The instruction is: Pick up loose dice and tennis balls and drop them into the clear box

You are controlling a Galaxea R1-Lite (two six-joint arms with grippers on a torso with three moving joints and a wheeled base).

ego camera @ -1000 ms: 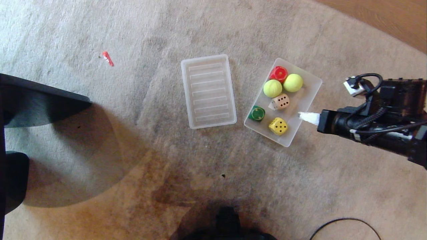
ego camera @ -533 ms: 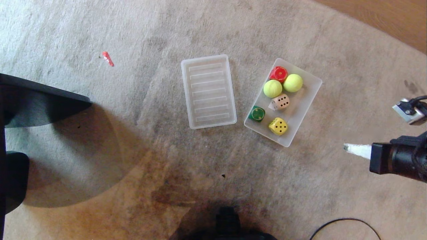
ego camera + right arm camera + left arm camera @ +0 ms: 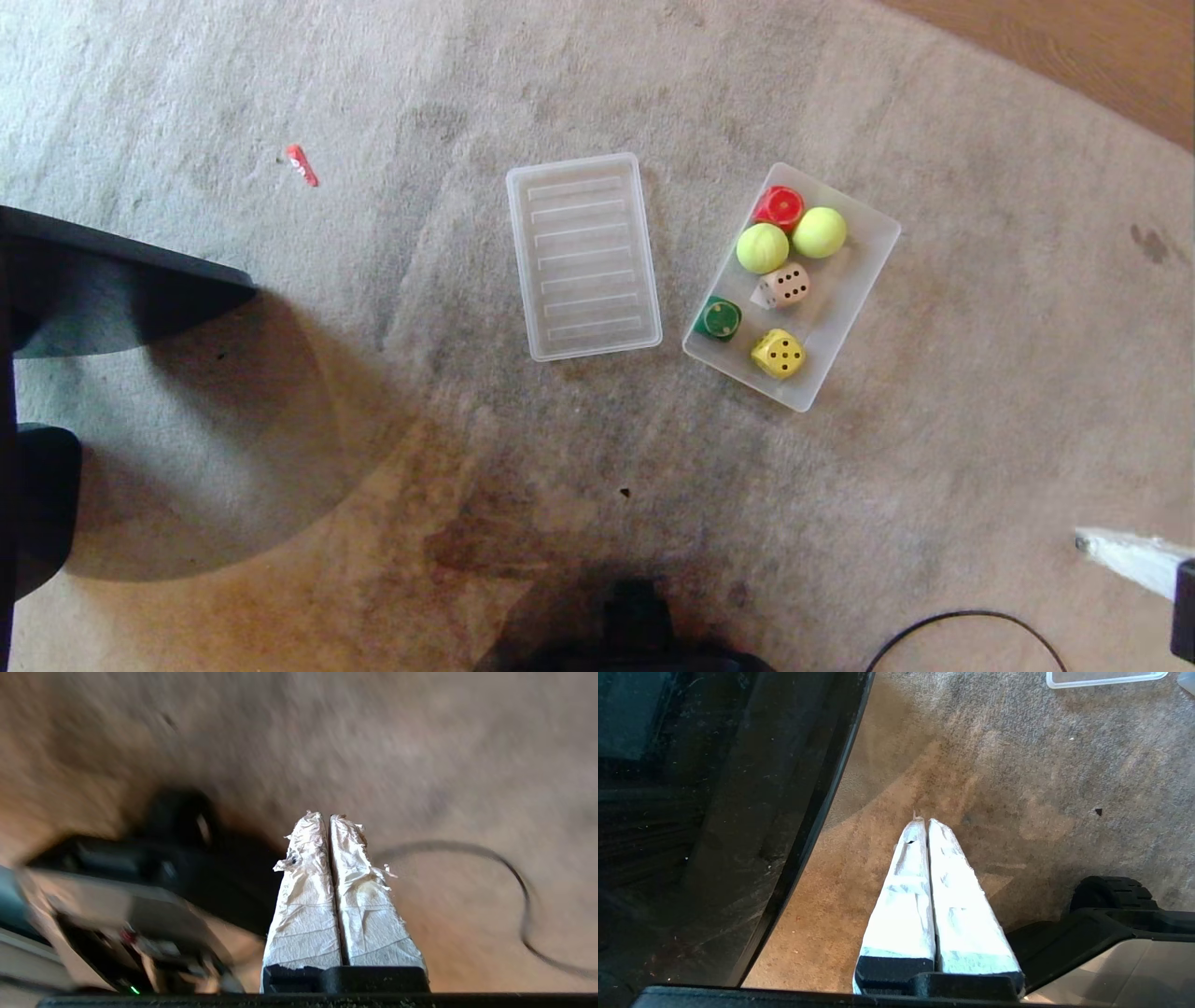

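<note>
Box: shallow clear plastic box (image 3: 864, 271) on the beige carpet (image 3: 373, 420).
Contents: beige wooden die (image 3: 786, 285), bright yellow die (image 3: 779, 354), two yellow-green tennis balls (image 3: 763, 247) and (image 3: 820, 232), red die (image 3: 780, 205), green die (image 3: 718, 319).
Beside it: flat ribbed translucent lid (image 3: 583, 256).
Right gripper (image 3: 329, 819): low at the right edge, far from the box, pressed together, empty.
Left gripper (image 3: 924, 822): parked, pressed together, empty.

Ribbed lid (image 3: 583, 257) on carpet (image 3: 280, 75); red scrap (image 3: 301, 164) far left; black cable (image 3: 962, 635).
</note>
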